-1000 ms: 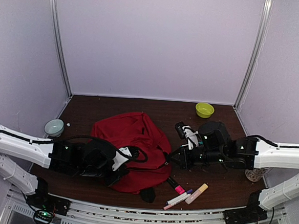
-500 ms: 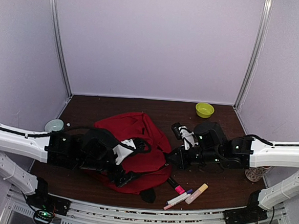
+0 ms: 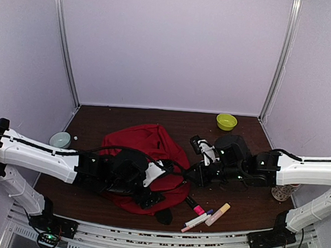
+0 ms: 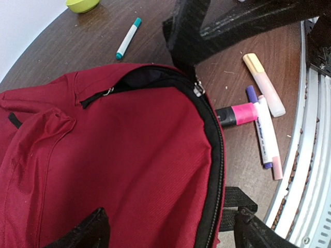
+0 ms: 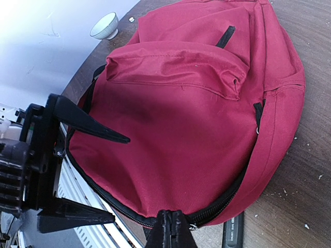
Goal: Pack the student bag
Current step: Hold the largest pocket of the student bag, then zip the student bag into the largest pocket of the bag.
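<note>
The student bag [image 3: 144, 148] is a dark-red backpack lying flat in the middle of the table. It fills the left wrist view [image 4: 114, 160] and the right wrist view [image 5: 191, 113]. Its black main zipper [image 4: 217, 155] is partly open at the top. My right gripper [image 3: 188, 174] is shut on the bag's zipper edge by the pulls [image 4: 196, 88], seen close in the right wrist view [image 5: 171, 231]. My left gripper [image 3: 152, 198] is open and empty over the bag's near edge [image 4: 173, 227], with one finger on each side.
Several markers lie near the front rail right of the bag: a pink highlighter [image 4: 235, 113], a white and purple marker [image 4: 264, 134] and a peach highlighter [image 4: 264, 82]. A teal marker [image 4: 128, 37] lies farther back. A green bowl [image 3: 226, 121] is at the back right and a pale bowl [image 3: 60, 140] on the left.
My left arm has reached right along the bag's front, carrying its open gripper to the bag's near right edge. My right gripper shifted slightly left and stays shut on the zipper edge.
</note>
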You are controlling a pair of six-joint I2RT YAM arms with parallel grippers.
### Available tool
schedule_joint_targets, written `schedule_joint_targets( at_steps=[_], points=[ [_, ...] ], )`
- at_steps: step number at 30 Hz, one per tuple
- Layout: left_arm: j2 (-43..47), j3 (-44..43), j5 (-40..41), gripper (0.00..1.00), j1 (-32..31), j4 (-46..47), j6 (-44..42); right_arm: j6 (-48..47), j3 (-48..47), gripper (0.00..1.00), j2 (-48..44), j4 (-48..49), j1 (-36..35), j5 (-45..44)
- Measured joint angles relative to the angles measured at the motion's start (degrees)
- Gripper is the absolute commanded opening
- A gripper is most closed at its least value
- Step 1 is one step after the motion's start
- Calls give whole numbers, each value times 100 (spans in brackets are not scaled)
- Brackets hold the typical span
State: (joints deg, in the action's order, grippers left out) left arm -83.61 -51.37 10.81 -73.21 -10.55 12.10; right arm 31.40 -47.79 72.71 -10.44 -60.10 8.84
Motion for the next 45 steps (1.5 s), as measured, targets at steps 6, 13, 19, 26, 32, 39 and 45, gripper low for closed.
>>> schedule_joint_targets(
  at_steps=[6,13,19,26,32,39,45],
  points=[
    [-382,-201,55,41,-2,225,-63,7,2,0,-13,0,2,-76],
    [-437,-199,72,0,-24,339,-120,9,4,0,-17,35,111,-103],
    [-219,103,-37,0,-26,496,-103,13,2,0,173,229,262,-48],
    [452,660,-61,0,-24,557,26,-20,-101,0,684,363,505,170],
    [787,938,-68,0,-24,588,136,-155,-509,0,1176,483,765,350],
    [1045,1154,-46,0,-24,632,221,-319,-833,0,1543,474,975,535],
    [1045,1165,-31,0,-24,656,236,-302,-627,0,1252,380,999,586]
  ],
)
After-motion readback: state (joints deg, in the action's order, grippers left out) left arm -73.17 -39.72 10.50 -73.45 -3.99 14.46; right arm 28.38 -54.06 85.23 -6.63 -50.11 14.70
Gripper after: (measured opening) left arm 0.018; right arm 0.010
